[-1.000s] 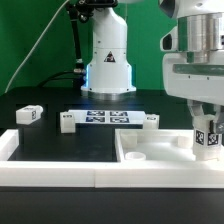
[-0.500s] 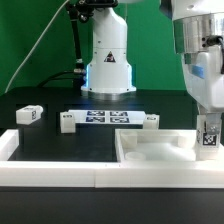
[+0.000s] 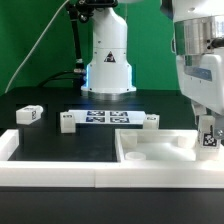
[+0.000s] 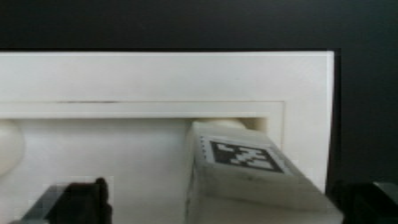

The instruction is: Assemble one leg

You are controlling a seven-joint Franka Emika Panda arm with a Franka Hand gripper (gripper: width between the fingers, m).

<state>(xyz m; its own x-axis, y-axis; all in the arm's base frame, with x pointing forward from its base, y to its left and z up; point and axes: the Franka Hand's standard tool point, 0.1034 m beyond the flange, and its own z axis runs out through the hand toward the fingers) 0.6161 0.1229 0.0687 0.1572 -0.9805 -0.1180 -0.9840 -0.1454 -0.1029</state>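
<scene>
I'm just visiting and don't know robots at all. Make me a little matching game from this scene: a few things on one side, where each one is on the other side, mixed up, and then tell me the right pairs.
Things:
1. leg between the tool's open fingers
2. loose block with a tag
3. marker board
4. big white panel

Places:
A. flat on the black table, just in front of the robot's base
B. alone on the table, far to the exterior view's left
C. over the panel's corner at the exterior view's right
D. at the front, toward the exterior view's right

Pairs: 1-C, 2-B, 3-A, 4-D
</scene>
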